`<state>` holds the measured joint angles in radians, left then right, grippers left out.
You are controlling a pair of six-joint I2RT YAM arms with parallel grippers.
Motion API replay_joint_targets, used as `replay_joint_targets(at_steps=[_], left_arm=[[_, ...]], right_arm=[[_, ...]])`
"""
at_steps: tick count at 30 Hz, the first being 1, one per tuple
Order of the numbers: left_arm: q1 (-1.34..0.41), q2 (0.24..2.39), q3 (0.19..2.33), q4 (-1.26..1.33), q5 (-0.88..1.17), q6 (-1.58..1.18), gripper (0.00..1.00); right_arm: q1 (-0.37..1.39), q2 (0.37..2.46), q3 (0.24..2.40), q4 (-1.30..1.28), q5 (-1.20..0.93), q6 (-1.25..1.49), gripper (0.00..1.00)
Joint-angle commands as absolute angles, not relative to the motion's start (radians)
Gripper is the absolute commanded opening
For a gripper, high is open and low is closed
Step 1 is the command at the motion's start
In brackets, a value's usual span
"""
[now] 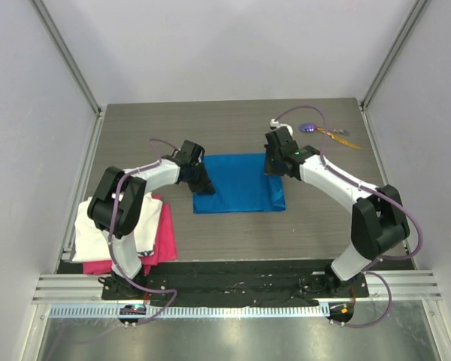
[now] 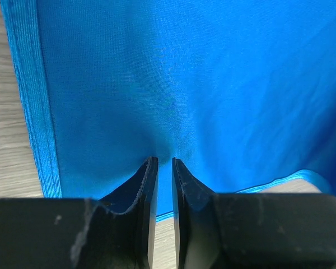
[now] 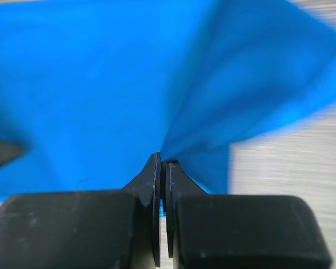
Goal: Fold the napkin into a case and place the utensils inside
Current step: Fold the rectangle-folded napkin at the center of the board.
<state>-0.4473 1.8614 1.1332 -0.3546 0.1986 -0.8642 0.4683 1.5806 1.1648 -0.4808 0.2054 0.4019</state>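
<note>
Napkin (image 1: 239,183) mid-table between arms. Left gripper (image 2: 164,161) nearly closed, over flat cloth near left edge. Right gripper (image 3: 163,160) pressed tight on right edge, cloth tented up. Thin, soft, slick fabric, likely slips; best pinched at hems and corners. Utensils (image 1: 327,130) far right.

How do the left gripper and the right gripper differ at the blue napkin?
The left gripper shows a thin gap between its jaws; the right gripper is pressed fully shut. At the left gripper the napkin lies flat; at the right gripper it stands up as a fold. Only the right gripper pinches the napkin; the two are at opposite sides.
</note>
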Motion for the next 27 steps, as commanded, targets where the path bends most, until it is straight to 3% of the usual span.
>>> replay_joint_targets(at_steps=[1, 13, 27], left_arm=[[-0.451, 1.856, 1.095, -0.302, 0.173, -0.888, 0.20], [-0.384, 1.707, 1.091, -0.382, 0.199, -0.874, 0.21], [-0.368, 1.792, 1.011, -0.336, 0.198, -0.870, 0.18]], right_arm=[[0.566, 1.649, 1.258, -0.399, 0.109, 0.546, 0.01], [0.623, 1.778, 1.356, -0.379, 0.046, 0.560, 0.01], [0.695, 1.891, 1.515, -0.445, 0.060, 0.684, 0.01]])
